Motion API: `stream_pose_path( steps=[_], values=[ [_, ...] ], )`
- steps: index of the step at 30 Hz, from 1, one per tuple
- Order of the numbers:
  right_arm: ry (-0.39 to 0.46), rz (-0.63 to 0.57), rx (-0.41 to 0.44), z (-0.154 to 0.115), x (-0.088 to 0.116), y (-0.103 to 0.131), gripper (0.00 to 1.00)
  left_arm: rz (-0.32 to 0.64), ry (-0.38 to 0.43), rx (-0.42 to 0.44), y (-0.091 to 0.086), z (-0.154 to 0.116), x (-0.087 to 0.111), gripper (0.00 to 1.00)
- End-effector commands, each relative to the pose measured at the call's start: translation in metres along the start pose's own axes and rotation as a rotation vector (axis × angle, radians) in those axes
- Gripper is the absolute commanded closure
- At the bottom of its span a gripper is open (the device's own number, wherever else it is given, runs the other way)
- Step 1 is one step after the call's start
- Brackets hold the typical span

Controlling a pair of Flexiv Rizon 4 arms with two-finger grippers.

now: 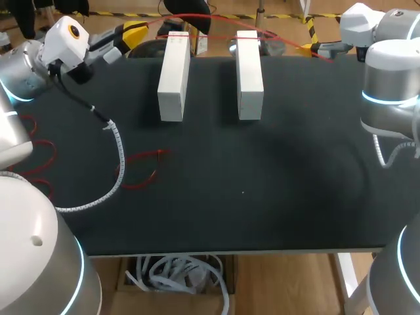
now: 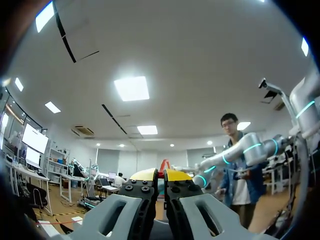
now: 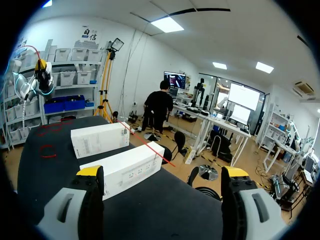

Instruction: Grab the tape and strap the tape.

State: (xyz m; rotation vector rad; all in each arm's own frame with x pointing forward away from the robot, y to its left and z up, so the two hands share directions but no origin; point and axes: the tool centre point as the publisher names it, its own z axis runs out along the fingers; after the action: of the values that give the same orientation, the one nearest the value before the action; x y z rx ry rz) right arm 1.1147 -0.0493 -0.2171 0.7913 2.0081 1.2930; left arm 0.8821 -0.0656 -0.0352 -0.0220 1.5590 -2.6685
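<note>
Two long white boxes, the left box (image 1: pixel 174 75) and the right box (image 1: pixel 249 73), lie side by side at the table's far edge. A thin red tape (image 1: pixel 289 43) runs across their far ends. My left gripper (image 1: pixel 131 36) hangs above the far left corner, shut on the tape's end, and a red sliver shows between its yellow tips (image 2: pixel 162 172). My right gripper (image 3: pixel 162 172) stands wide open at the far right, holding nothing. Ahead of it lie the nearer box (image 3: pixel 127 170), the farther box (image 3: pixel 100 139) and the red tape (image 3: pixel 150 147). My left gripper (image 3: pixel 42 70) shows beyond them.
Loops of red cable (image 1: pixel 141 167) lie on the black table (image 1: pixel 262 197) at the left. A white spiral-wrapped cable (image 1: pixel 115 151) hangs from my left arm and trails over the same area.
</note>
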Motion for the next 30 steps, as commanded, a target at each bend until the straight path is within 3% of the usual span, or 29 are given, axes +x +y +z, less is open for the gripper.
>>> stream_pose_path(
  steps=[1,30],
  values=[
    [0.001,0.000,0.003,-0.0003,-0.0003,0.0004,0.00,-0.001,0.007,0.003,0.0009,-0.0001,-0.0072,1.00],
    [0.001,0.000,0.003,-0.0003,-0.0003,0.0004,0.00,-0.005,0.023,0.006,0.0020,-0.0002,-0.0146,1.00]
  ],
)
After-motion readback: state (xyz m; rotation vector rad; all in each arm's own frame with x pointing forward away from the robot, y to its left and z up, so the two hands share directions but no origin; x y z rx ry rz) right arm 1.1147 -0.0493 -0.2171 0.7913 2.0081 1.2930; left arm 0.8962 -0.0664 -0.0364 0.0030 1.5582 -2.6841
